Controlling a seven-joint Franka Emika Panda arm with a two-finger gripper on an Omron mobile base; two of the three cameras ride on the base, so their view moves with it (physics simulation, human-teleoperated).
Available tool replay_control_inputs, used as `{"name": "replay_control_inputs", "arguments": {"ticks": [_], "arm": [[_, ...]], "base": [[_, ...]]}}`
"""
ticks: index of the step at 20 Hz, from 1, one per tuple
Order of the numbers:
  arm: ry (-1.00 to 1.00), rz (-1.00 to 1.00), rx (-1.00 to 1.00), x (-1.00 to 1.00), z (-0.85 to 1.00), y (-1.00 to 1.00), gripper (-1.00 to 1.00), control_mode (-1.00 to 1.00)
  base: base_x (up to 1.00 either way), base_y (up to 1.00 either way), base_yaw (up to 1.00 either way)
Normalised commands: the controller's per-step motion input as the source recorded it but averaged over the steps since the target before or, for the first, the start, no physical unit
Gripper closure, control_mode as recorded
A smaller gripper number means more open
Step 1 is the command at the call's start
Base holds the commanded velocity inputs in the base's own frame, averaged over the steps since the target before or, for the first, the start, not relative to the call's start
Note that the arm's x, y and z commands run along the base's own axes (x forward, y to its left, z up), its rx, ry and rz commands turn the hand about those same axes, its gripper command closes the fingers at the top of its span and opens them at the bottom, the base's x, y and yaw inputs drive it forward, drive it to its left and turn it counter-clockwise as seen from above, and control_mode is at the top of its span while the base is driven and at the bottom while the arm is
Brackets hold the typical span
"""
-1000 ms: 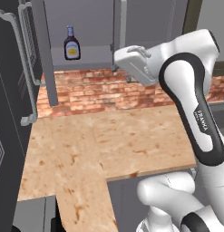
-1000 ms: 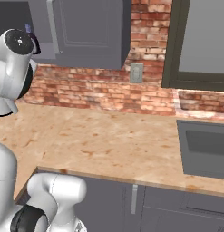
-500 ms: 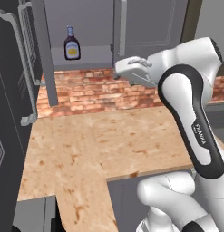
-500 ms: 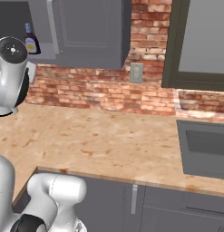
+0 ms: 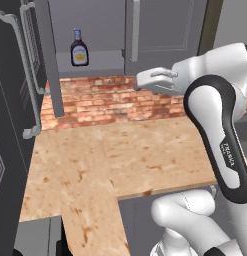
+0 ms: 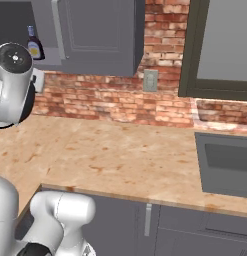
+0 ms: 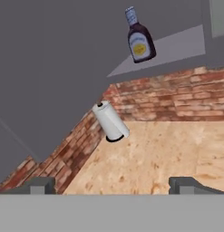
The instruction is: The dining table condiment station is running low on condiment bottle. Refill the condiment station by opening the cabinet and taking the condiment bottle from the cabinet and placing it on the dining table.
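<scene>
The condiment bottle [image 5: 79, 47] stands upright on the low shelf of the open cabinet [image 5: 100, 60], dark with a yellow oval label. It is also in the right base view [image 6: 34, 45] and the hand view [image 7: 139, 38]. My gripper [image 5: 141, 80] hangs over the counter, right of and lower than the bottle, well apart from it and pointing toward it. In the hand view my gripper [image 7: 113, 186] is open, its fingertips [image 7: 41, 185] far apart with nothing between them. The cabinet's right door [image 6: 95, 35] is shut. The dining table is out of view.
The cabinet's left door [image 5: 49, 55] stands open edge-on beside the bottle. A tall black unit with grey handles [image 5: 25, 100] fills the left. A paper towel roll [image 7: 111, 121] stands on the beige counter [image 5: 120, 155] against the brick wall. A sink [image 6: 225, 162] lies far right.
My hand has dropped a little and levelled out, pointing at the open cabinet. The arm's upper joint has sunk, uncovering the bottle in the right base view. The bottle and doors have not moved.
</scene>
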Motion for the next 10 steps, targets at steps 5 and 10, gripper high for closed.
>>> {"name": "replay_control_inputs", "arguments": {"ticks": [5,10], "arm": [[-0.04,0.00,-0.06,0.00,0.02,-0.08,-1.00,-1.00],[-0.13,0.00,-0.06,0.00,0.18,0.01,-1.00,-1.00]], "base": [[0.00,0.00,0.00],[0.00,0.00,0.00]]}}
